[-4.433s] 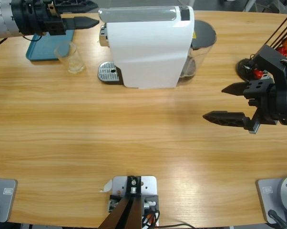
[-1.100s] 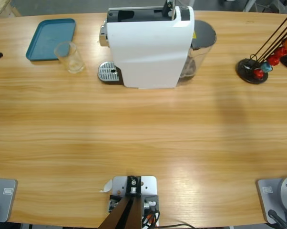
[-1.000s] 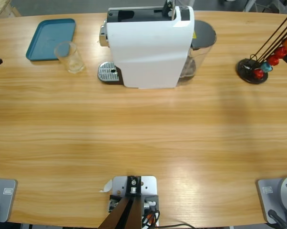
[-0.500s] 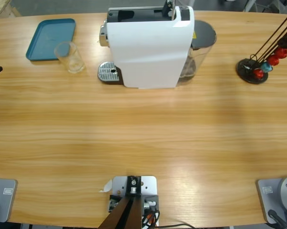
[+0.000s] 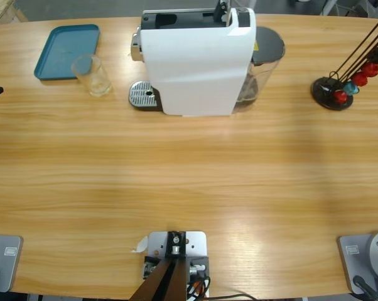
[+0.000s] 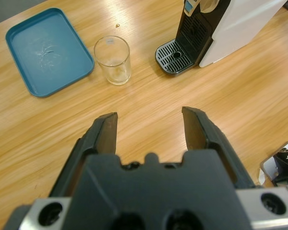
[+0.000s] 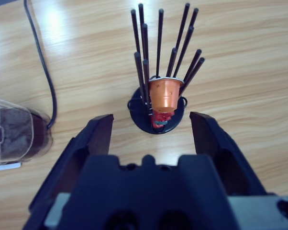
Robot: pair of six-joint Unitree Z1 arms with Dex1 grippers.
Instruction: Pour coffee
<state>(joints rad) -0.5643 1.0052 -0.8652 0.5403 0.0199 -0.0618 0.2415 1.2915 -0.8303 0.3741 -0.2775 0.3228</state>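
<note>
High view: a white coffee machine (image 5: pixel 198 61) stands at the table's (image 5: pixel 189 182) far side, its drip grate (image 5: pixel 143 95) facing left. An empty glass (image 5: pixel 91 75) stands just left of the grate, beside the near corner of a teal tray (image 5: pixel 66 50). A capsule rack (image 5: pixel 340 84) sits far right. Only a black jaw tip shows at the left edge; no coffee shows anywhere in this view.

Left wrist view: the left claw (image 6: pixel 151 127) hangs over bare wood with its jaws spread wide and nothing between them. Ahead of it and slightly to its left stands the glass (image 6: pixel 113 60), dry and clear, with the tray (image 6: pixel 46 50) further left. The grate (image 6: pixel 175 56) and machine (image 6: pixel 230 28) lie ahead to the claw's right.

Right wrist view: the right claw (image 7: pixel 151 132) is likewise spread and empty. Straight ahead between its jaws stands the rack (image 7: pixel 158 103), holding an orange capsule (image 7: pixel 163 94) above red ones. The machine's water tank (image 7: pixel 15 136) lies to the claw's left, with a black cable (image 7: pixel 41 62) beyond it.
</note>
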